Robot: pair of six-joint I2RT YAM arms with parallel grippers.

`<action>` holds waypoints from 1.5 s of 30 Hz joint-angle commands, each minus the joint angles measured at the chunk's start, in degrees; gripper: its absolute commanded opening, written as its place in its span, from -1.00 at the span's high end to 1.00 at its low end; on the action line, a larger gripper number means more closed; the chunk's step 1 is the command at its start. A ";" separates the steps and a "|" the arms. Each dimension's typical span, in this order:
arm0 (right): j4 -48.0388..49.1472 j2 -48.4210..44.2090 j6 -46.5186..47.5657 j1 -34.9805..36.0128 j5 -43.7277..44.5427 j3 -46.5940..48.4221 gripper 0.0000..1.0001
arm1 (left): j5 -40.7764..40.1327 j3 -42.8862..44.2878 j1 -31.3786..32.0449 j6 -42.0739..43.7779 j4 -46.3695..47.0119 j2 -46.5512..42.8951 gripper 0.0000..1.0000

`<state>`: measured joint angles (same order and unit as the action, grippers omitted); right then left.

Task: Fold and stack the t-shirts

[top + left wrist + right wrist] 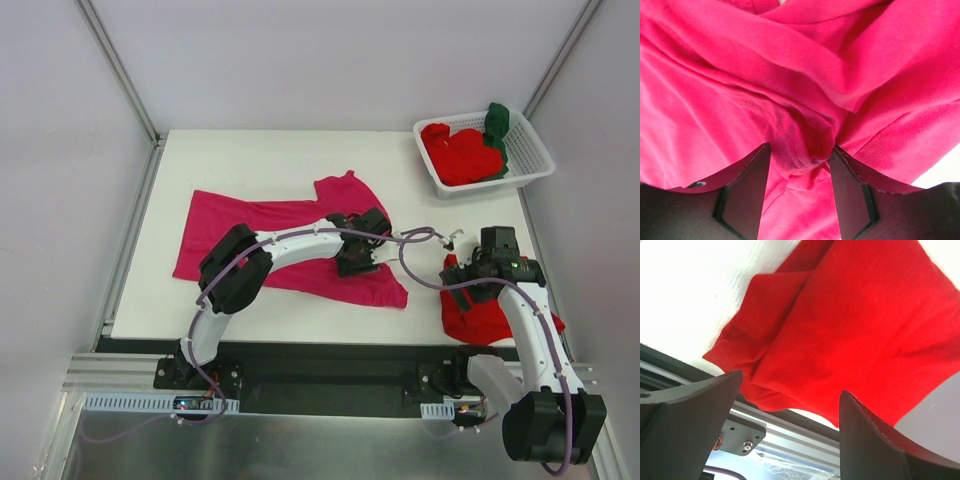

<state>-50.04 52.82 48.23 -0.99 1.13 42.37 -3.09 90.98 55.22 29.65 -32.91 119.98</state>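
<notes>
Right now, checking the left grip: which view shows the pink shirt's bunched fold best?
Left wrist: the pink shirt bunches inside the left gripper. Top external shows it spread out, the gripper hiding the fold. Right wrist shows only a red shirt.

Table: pink t-shirt; red t-shirt, perhaps folded; basket

Bright, even overhead light, soft shadows. Table overexposed in right wrist view; pink t-shirt slightly blurred close-up.

Soft, matt, fine-knit cloth – magenta t-shirt, red t-shirt; basket at 1 o'clock – white slotted plastic; table matt white.
</notes>
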 commanded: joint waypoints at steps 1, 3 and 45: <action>0.91 -1.31 -2.35 -0.06 -3.15 0.52 -0.68 | -3.23 0.87 -0.73 2.17 -1.99 -0.10 0.01; 0.74 -1.40 -2.26 -0.06 -3.15 0.61 -0.68 | -3.59 1.39 -0.82 2.26 -2.07 -0.71 0.00; 0.82 -0.96 -1.47 0.91 -3.24 0.08 -0.71 | -0.78 5.00 1.12 1.29 -7.00 -2.30 -0.08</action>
<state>-49.95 52.21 47.62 -0.27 -0.99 42.28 -3.62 94.59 56.60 28.88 -38.33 118.48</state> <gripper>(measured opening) 0.857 0.546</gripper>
